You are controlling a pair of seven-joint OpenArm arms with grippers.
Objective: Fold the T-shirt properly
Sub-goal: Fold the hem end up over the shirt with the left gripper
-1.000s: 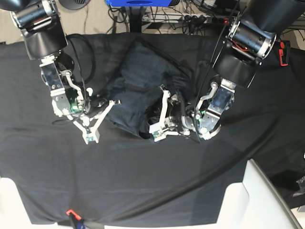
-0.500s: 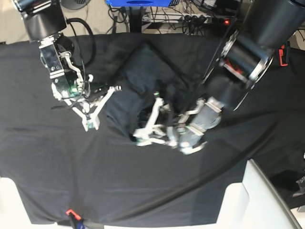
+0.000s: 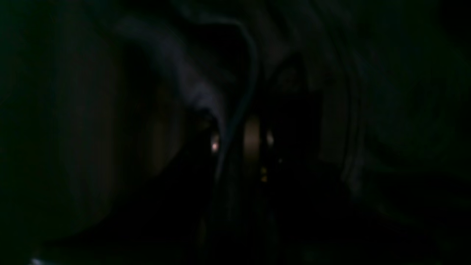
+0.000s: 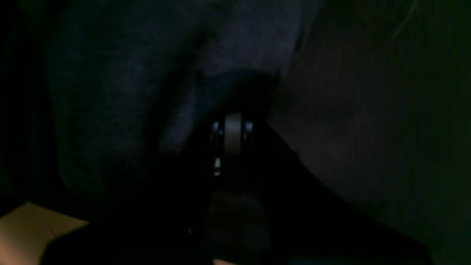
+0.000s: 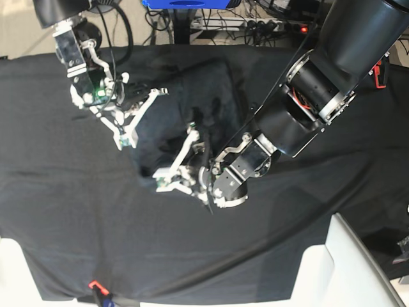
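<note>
The dark charcoal T-shirt [image 5: 198,96] lies bunched in the middle of the black table cloth [image 5: 64,211]. My right gripper [image 5: 137,121] sits at the shirt's left edge, fingers shut. In the right wrist view, heathered T-shirt [image 4: 128,92] fabric runs down into the closed fingers [image 4: 232,136], with the table cloth [image 4: 368,129] beside them. My left gripper [image 5: 176,160] reaches across from the right and is shut on the shirt's lower left corner. The left wrist view is very dark, but a fold of T-shirt [image 3: 191,84] hangs pinched between the fingers [image 3: 252,136].
A white block [image 5: 345,262] stands at the front right corner and another [image 5: 9,268] at the front left. A red clamp [image 5: 96,286] grips the cloth's front edge. Cables and a blue stand [image 5: 185,3] lie beyond the back edge.
My left gripper has swung left and forward, dragging the shirt's lower corner with it. My right gripper has moved toward the back with the shirt's left edge. The shirt has shifted and stretched.
</note>
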